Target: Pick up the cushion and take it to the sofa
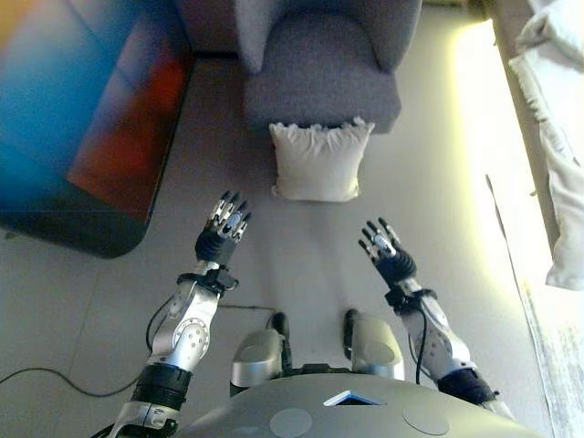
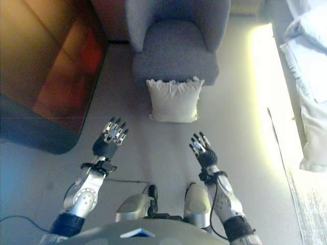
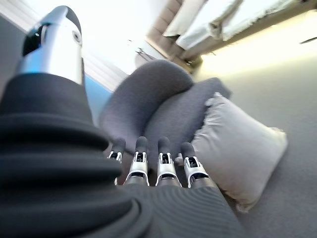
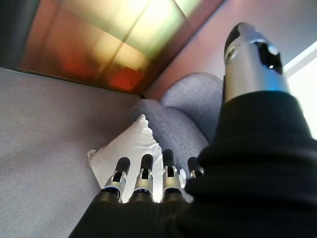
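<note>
A cream cushion (image 1: 318, 161) with a frilled top edge stands on the floor, leaning against the front of a grey armchair (image 1: 319, 68). It also shows in the left wrist view (image 3: 237, 148) and the right wrist view (image 4: 130, 153). My left hand (image 1: 223, 231) is open, fingers straight, held above the floor short of the cushion and to its left. My right hand (image 1: 387, 252) is open too, short of the cushion and to its right. Neither hand touches it.
A tall dark glossy panel fills the left side. A bed with white bedding (image 1: 561, 109) runs along the right, with a bright strip of floor (image 1: 479, 119) beside it. Open grey floor (image 1: 306, 246) lies between my hands and the cushion.
</note>
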Robot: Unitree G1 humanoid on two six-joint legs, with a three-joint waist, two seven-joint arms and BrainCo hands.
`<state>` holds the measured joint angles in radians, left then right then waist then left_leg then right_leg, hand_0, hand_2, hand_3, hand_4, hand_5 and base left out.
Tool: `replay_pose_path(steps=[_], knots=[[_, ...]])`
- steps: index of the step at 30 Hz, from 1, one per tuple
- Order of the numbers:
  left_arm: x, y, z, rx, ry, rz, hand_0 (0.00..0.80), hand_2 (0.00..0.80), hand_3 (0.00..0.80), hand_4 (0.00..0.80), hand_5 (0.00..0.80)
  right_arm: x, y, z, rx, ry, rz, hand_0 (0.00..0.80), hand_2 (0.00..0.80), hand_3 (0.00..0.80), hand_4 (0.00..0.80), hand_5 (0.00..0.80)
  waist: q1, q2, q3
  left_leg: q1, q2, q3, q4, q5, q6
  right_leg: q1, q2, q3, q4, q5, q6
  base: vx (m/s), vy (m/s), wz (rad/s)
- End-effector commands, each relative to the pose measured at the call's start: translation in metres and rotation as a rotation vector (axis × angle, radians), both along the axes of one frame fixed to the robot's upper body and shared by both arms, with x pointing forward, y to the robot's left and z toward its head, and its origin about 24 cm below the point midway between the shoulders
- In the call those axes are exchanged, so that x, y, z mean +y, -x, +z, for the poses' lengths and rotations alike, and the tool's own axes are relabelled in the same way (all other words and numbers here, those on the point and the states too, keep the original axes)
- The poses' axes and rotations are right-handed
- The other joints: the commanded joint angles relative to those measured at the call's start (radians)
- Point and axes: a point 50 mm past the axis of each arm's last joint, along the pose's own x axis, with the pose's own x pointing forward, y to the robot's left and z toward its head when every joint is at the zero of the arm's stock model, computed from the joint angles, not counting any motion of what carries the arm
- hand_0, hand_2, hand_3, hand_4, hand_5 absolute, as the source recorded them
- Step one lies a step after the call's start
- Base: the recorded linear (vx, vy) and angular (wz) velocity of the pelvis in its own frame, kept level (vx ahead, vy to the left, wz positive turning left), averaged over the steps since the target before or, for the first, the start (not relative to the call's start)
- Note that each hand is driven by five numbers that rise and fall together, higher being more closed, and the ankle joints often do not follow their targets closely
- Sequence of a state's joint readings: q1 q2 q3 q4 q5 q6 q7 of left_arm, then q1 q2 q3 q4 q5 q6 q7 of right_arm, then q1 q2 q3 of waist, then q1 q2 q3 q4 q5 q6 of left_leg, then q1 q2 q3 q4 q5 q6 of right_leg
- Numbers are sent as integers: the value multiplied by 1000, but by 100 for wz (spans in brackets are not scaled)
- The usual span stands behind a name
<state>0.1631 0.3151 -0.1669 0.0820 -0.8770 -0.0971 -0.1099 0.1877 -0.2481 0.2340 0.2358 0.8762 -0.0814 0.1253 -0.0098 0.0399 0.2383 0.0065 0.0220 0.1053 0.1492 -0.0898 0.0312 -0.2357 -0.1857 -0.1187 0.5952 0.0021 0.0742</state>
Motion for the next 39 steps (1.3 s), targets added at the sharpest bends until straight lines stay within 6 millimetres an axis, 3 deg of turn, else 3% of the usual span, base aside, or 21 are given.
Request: replay_pose_path(steps=[1,4,8,14,18,20,23,24,26,29,30,31,34,37,39], knots=[[11,2,16,-70,-52,-10,0,0,0,0,0,5,-8,21,-134,-61,-24,0,0,0,0,0,-8,-53,-46,-12,-51,6,40,-71,21,1,-68,33,-88,142,70,228,-105,8],[10,-1,18,-81,-61,-26,0,0,0,0,0,3,-10,23,-146,-68,-39,0,0,0,0,0,-38,-96,-40,6,-79,0,62,-124,1,-15,-99,54,-372,207,107,253,-152,0],[11,0,16,-84,-61,-41,0,0,0,0,0,-7,-11,22,-126,-65,-52,0,0,0,0,0,-70,-99,-40,48,-73,-24,71,-166,-14,-18,-110,57,-670,253,144,360,-118,15],[13,13,7,-38,-61,-46,0,0,0,0,0,-12,5,13,-89,-73,-80,0,0,0,0,0,-92,-121,-37,117,-64,-55,136,-263,-5,-46,-122,63,-651,302,144,407,-144,45],[14,20,3,-22,-51,-46,0,0,0,0,0,-15,11,10,-63,-65,-69,0,0,0,0,0,-109,-112,-62,168,-39,-61,131,-283,-8,-53,-96,90,-582,259,139,435,-164,32],[13,20,1,-4,-32,-20,0,0,0,0,0,-13,10,9,-45,-54,-49,0,0,0,0,0,-119,-97,-91,204,-11,-64,116,-240,-30,-54,-64,104,-549,243,134,441,-228,-9],[15,20,1,6,5,18,0,0,0,0,0,-10,4,13,-54,-45,-11,0,0,0,0,0,-128,-69,-132,244,62,-57,126,-82,-81,-55,5,106,-474,197,107,344,-222,-12],[14,19,3,2,24,30,0,0,0,0,0,-10,1,15,-62,-31,3,0,0,0,0,0,-133,-59,-151,239,90,-61,180,27,-105,-36,50,118,-466,165,74,339,-228,-14],[13,17,5,-8,48,50,0,0,0,0,0,-13,-4,18,-76,-1,20,0,0,0,0,0,-136,-56,-167,201,116,-63,345,131,-128,5,100,132,-470,126,21,369,-252,-17],[6,11,6,-20,49,60,0,0,0,0,0,-17,-7,20,-98,31,24,0,0,0,0,0,-120,-92,-158,-23,97,-82,639,156,-102,81,126,156,-471,80,-43,314,-229,-19],[5,9,6,-18,47,61,0,0,0,0,0,-18,-8,20,-101,36,19,0,0,0,0,0,-116,-99,-154,-67,92,-85,662,162,-95,91,125,155,-466,71,-51,232,-161,-13],[4,7,7,-24,48,55,0,0,0,0,0,-19,-9,21,-108,31,13,0,0,0,0,0,-100,-105,-134,-133,86,-79,667,132,-78,127,133,158,-461,53,-52,263,-139,-18],[5,8,8,-34,40,46,0,0,0,0,0,-20,-5,20,-109,3,6,0,0,0,0,0,-77,-114,-110,-188,78,-67,487,132,-57,179,157,172,-451,3,-48,299,-44,3],[5,8,10,-38,41,40,0,0,0,0,0,-22,0,19,-80,8,-11,0,0,0,0,0,-61,-95,-99,-199,90,-69,236,201,-84,223,199,190,-459,-45,-46,293,78,-10],[4,10,10,-42,39,41,0,0,0,0,0,-21,5,18,-79,-2,0,0,0,0,0,0,-41,-72,-94,-222,85,-100,55,243,-105,257,224,206,-463,-75,-41,364,107,2]])
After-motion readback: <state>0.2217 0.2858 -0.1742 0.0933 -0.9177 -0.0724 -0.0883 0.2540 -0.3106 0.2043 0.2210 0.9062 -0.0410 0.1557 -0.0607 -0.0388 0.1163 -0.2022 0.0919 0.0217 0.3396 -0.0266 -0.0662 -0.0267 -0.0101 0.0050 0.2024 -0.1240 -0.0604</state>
